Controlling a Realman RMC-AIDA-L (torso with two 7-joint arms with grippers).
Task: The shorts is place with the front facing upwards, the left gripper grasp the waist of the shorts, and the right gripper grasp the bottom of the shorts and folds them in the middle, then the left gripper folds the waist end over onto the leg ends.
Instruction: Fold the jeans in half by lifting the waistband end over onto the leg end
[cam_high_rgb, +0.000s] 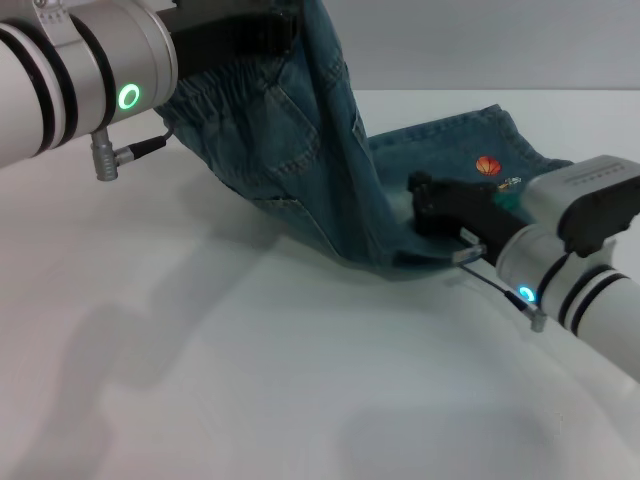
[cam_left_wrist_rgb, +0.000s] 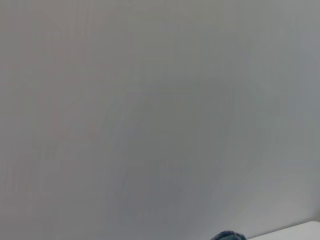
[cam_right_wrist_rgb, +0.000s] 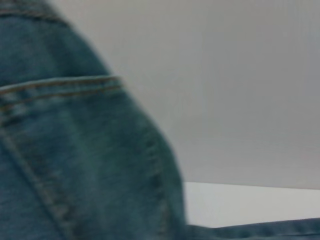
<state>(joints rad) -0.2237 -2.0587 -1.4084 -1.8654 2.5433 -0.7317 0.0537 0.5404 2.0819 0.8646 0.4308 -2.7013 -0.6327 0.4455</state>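
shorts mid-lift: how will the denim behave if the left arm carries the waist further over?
Likely floppy: the shorts sag in a curve from the raised waist. Probably drags rather than slides, with the right gripper moving over the table-side part. Looks thick, so folds may spring open.

A plain white table fills the foreground; behind its far edge stands a bare, evenly lit grey wall.

Left gripper is holding the waist aloft; the shorts are hanging toward the table's far edge, right gripper moving over the lower denim.
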